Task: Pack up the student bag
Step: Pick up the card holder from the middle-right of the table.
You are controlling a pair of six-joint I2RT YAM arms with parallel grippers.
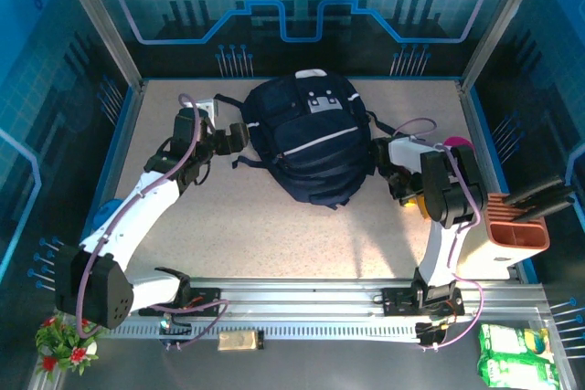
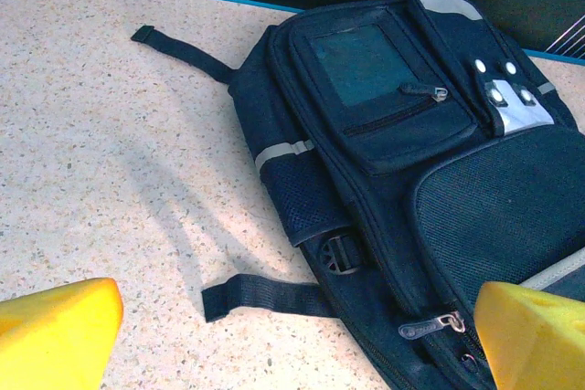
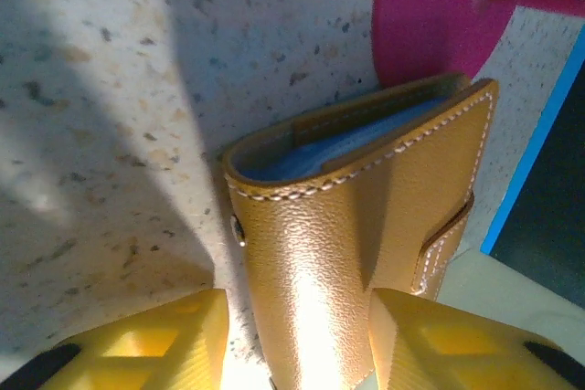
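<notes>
Top: student bag (image 1: 306,139) lies flat, mid-table toward the far side. Left gripper (image 1: 239,134) sits just beside its left flank, right gripper (image 1: 399,180) off its right. Left wrist: fingers (image 2: 55,331) spread wide, holding nothing, bag ahead. Right wrist: fingers (image 3: 137,344) straddle tan leather case (image 3: 366,216); can't tell if clamped.
</notes>
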